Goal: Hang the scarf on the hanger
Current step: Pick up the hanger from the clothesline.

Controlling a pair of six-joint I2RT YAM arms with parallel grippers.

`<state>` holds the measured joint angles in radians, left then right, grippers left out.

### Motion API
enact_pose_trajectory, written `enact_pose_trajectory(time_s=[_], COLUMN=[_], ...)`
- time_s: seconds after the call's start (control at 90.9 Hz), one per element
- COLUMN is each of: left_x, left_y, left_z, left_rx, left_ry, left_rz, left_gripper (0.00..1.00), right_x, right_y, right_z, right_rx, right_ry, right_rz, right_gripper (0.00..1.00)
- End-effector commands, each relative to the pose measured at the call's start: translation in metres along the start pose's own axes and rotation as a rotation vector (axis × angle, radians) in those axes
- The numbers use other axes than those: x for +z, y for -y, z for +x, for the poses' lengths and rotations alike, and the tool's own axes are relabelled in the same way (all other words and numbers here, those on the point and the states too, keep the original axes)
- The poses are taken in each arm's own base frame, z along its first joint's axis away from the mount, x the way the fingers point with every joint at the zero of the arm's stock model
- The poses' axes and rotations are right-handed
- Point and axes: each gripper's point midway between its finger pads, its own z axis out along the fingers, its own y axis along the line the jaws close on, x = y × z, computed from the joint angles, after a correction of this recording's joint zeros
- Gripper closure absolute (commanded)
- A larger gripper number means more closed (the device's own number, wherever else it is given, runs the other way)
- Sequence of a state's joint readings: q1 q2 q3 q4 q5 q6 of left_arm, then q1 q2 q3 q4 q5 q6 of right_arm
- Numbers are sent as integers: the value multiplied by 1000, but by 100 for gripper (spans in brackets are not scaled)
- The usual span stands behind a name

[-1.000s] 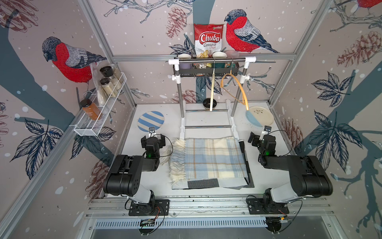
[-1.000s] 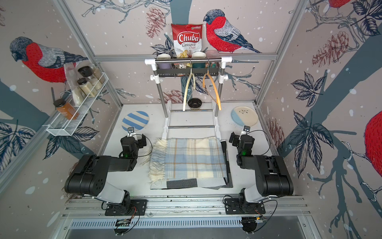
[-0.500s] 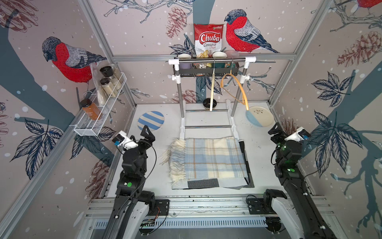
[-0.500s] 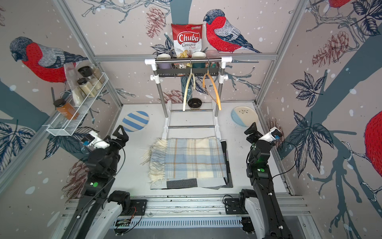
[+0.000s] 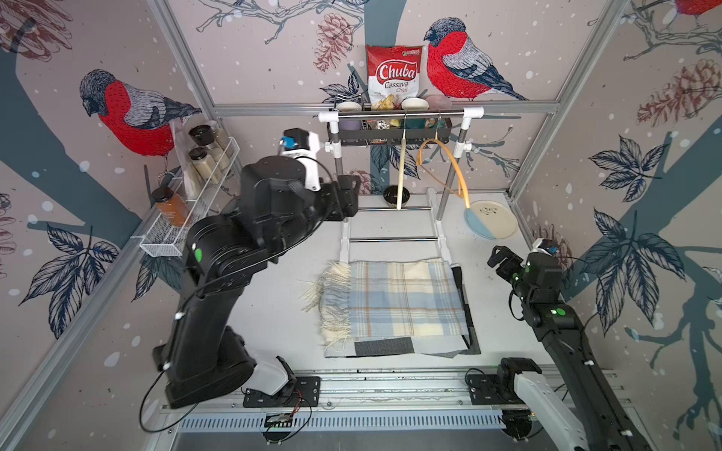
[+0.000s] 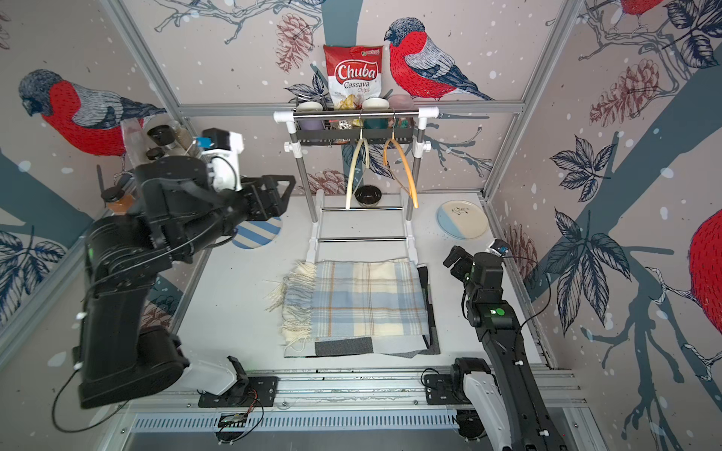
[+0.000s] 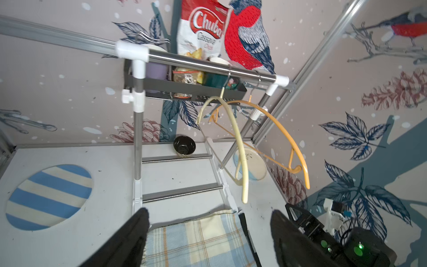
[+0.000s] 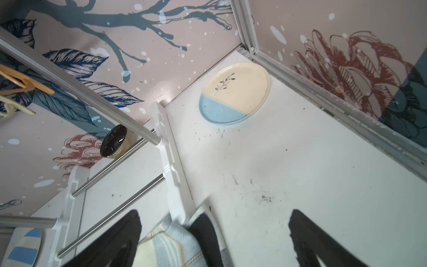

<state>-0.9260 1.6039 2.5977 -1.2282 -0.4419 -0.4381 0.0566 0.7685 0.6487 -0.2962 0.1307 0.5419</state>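
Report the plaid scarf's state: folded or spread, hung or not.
Folded, not hung. The scarf lies as a rectangle, fringe along one edge; the cream hanger and orange hanger hang bare.

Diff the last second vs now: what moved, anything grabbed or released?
Both arms unfolded from their tucked pose beside the scarf. The left pincer rose high and reached toward the rack's rail. The right pincer lifted and drew back to the scarf's right. Both are open and hold nothing. Unchanged: the scarf lies folded flat, and the cream hanger and orange hanger hang on the rail.

Black arms [image 5: 211, 312] carry white shoulder housings [image 5: 269, 375], white wrist cameras [image 5: 306, 146] and green dots [image 5: 198, 255].
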Motion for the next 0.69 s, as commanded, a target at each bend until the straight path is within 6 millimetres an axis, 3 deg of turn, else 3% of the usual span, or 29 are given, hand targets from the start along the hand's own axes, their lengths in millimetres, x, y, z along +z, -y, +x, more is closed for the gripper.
enact_pose_trajectory(time_s=[0.0,0.099,0.242,0.374,0.473,0.682], left_x=[26,44,66,90,113,154], left_y=[21,60,134,168,180,160], left_z=[32,38,53,60,65,60], left_rx=[171,183,161,138,118,137], left_ry=[-101,-88,-70,-50,-28,72], left_rz=[-38,44,274,337,331,122], left_gripper=[21,23,22,20,17,16], right_x=[2,6,9,11,12,11], right_y=[1,3,3,4,4,4], right_z=[16,24,30,36,40,45], right_rx=[-59,-77,-83,-83,-85,-88], right_ry=[-87,-123,-147,-165,-173,-188], right_rz=[24,41,49,49,50,48], right_gripper=[0,0,0,0,0,1])
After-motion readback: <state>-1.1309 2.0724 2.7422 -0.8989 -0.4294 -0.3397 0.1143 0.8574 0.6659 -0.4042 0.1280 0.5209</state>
